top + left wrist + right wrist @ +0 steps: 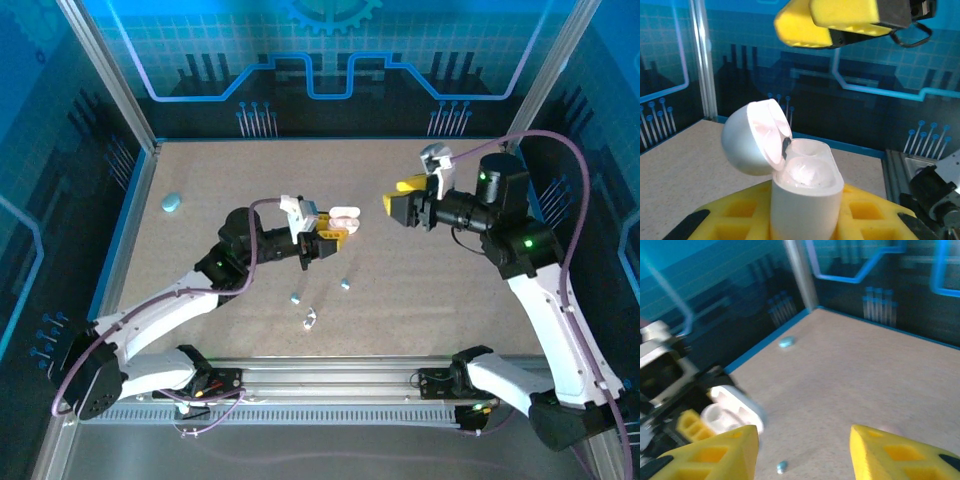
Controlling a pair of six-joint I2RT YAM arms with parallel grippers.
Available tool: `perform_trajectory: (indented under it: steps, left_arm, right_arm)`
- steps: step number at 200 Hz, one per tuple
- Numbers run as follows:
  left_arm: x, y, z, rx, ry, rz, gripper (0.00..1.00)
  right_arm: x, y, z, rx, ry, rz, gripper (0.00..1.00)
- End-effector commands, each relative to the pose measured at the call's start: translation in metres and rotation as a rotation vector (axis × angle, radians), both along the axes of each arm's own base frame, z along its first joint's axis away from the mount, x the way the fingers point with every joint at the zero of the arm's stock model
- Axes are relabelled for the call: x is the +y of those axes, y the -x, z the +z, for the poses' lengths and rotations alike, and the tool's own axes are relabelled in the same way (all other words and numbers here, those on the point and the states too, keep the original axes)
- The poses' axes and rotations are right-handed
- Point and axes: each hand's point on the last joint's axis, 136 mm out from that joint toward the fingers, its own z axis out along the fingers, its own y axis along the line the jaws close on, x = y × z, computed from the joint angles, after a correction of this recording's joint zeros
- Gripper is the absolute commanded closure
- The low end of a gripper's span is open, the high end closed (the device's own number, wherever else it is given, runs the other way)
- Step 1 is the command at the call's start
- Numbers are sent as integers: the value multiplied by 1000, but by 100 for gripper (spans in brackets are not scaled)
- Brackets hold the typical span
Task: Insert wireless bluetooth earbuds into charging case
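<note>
A white charging case [805,200] stands upright with its lid [747,142] hinged open to the left, and my left gripper [807,212] is shut on its body. The near well and the far well [807,147] look hollow. From above, the case [343,215] sits at the left gripper's [335,237] tip. My right gripper [397,200] hovers just right of it, open with nothing between its fingers [805,450]. Two light blue earbuds [296,298] [345,284] and a silvery one [309,320] lie on the table.
A light blue pebble-shaped case [172,203] lies near the left wall, also seen far off as a blue case [786,342]. Blue-edged walls [130,210] ring the speckled table [440,290]. The arm bases sit on the rail [330,380] at the near edge.
</note>
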Motion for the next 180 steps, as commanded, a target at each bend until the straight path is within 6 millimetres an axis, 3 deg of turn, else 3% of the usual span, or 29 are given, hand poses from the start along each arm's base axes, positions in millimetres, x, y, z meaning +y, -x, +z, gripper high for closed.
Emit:
perform_trajectory:
  steps: [1,37,98,136,180]
  left_arm:
    - [16,-6,22,-65,59,96,74]
    - [28,-7,27,-83,71,148,74]
    - [41,-9,29,-86,74,208,74]
    - [57,-20,22,-32,99,261,74]
    - [80,-30,18,5,147,327,74]
  right_arm:
    - [-42,-21,-25,163,-18,-268,50]
    - [-54,-31,-91,444,-103,-353,51]
    - [-18,-21,-189,782,-100,-266,56]
    - [9,-3,-230,868,-13,-213,56]
    - [34,17,-263,936,61,-162,56]
